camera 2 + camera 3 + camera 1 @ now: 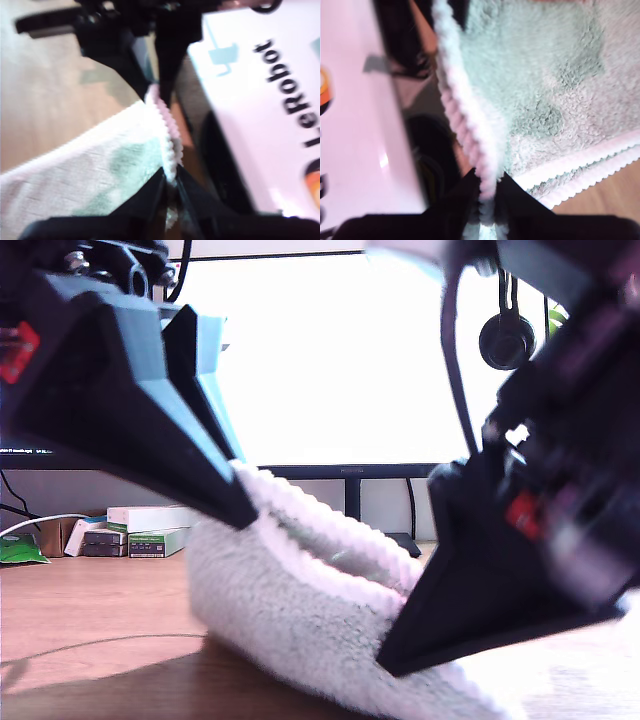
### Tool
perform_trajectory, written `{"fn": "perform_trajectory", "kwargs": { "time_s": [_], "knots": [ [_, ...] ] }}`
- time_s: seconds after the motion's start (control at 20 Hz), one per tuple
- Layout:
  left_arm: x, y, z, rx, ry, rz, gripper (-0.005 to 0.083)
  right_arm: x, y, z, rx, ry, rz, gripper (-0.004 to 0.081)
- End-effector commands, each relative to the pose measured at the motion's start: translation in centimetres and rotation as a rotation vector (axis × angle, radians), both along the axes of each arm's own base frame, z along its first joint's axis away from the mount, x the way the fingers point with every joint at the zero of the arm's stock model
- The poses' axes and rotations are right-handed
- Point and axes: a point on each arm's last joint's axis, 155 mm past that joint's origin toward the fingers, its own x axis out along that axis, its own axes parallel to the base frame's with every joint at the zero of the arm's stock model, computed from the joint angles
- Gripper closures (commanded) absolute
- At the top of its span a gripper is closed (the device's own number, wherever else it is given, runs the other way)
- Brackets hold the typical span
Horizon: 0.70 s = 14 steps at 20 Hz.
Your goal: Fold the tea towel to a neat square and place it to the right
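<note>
The tea towel (300, 630) is lying bunched on the wooden bench (90, 620), its ribbed hem raised. My first gripper (170, 192) and my second gripper (487, 197) are each pinching that hem, fingers clenched on it.

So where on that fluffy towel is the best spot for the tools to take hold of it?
Probably the thick ribbed hem, not the fluffy middle. The cord makes a firm ridge standing proud of the tea towel, so jaws can close across it from either face. Both wrist views show this: my first tool and my second tool each pinch that hem edge-on.
</note>
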Motion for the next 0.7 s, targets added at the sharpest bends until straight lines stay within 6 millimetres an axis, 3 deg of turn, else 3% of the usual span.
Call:
{"fn": "perform_trajectory", "kwargs": {
  "time_s": [0.0, 0.2, 0.4, 0.65],
  "knots": [
    [-1.0, 0.2, -0.3, 0.016, 0.045, -0.005, 0.0797, -0.6, 0.3, 0.5, -0.009, 0.023, 0.021, 0.0782],
    [-3.6, 0.5, -0.6, 0.044, 0.176, 0.001, 0.0797, -2.5, -0.1, 1.0, -0.053, 0.113, 0.068, 0.0782],
    [-6.5, 1.1, -0.7, 0.091, 0.265, -0.020, 0.0797, -4.7, -1.8, 1.2, -0.140, 0.226, 0.095, 0.0782],
    [-8.3, 1.4, -0.4, 0.107, 0.281, -0.055, 0.0797, -6.0, -1.7, 3.3, -0.152, 0.284, 0.141, 0.0782]
  ]
}}
